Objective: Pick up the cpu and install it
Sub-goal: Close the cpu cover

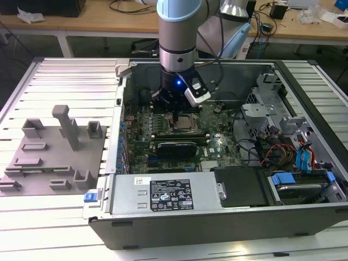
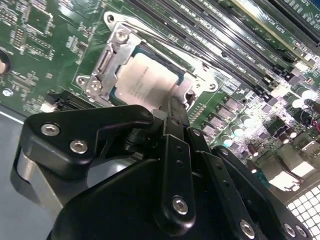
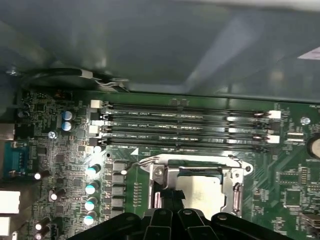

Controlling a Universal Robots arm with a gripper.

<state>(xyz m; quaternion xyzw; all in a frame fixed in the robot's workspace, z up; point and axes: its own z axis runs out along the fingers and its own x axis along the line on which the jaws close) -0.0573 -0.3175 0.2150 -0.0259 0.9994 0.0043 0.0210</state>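
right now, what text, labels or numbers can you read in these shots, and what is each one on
Nothing can be quoted; print is there, but none of it is legible.
white label on the grey metal cover, exterior view: lines of print and symbols, too small to read.
cpu top, second wrist view: faint print, unreadable.
memory slots, first wrist view: white lettering, too small to read.

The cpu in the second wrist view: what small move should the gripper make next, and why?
Probably a slight straight lift: the cpu already lies flat within the socket frame, and the gripper is at its edge.
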